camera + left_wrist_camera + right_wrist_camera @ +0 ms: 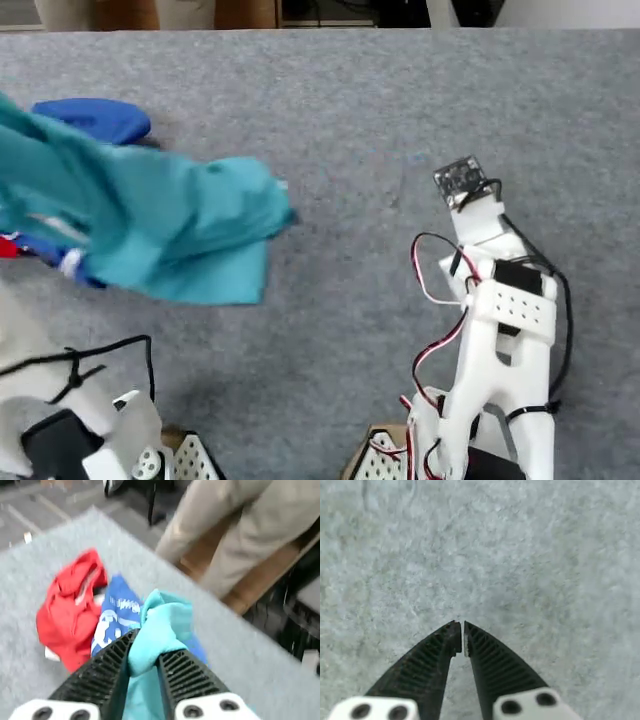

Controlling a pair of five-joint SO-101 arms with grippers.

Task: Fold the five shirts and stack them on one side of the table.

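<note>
Shirts crowd the left end of my grey, felt-like tabletop (400, 100). From the high view I see the teal shirt (160, 225) stretched from the left edge toward the middle. It hangs over a blue shirt (95, 118) that pokes out behind it on the far side. A sliver of the red shirt (8, 246) sits at the very edge.

The left wrist view gives me more of that pile. There the red shirt lies crumpled on the tabletop with the blue one touching it. The left tool (150, 647) is clamped on a bunched fold of the teal shirt, the cloth squeezed between its black ribbed fingers (112, 665). The teal shirt is lifted off the surface. Past the tabletop's edge that view shows a dark floor (45, 505). The high view shows brown wood (245, 12) along the far rim. The left arm (60, 430) sits at the near left corner.

The middle of the tabletop is bare grey. To the right the white right arm (500, 300), with its red and black cables, reaches out over the surface, well apart from the shirts. Its wrist view shows the right tool (459, 627) narrow, tips almost meeting, with nothing between them and grey surface below.
</note>
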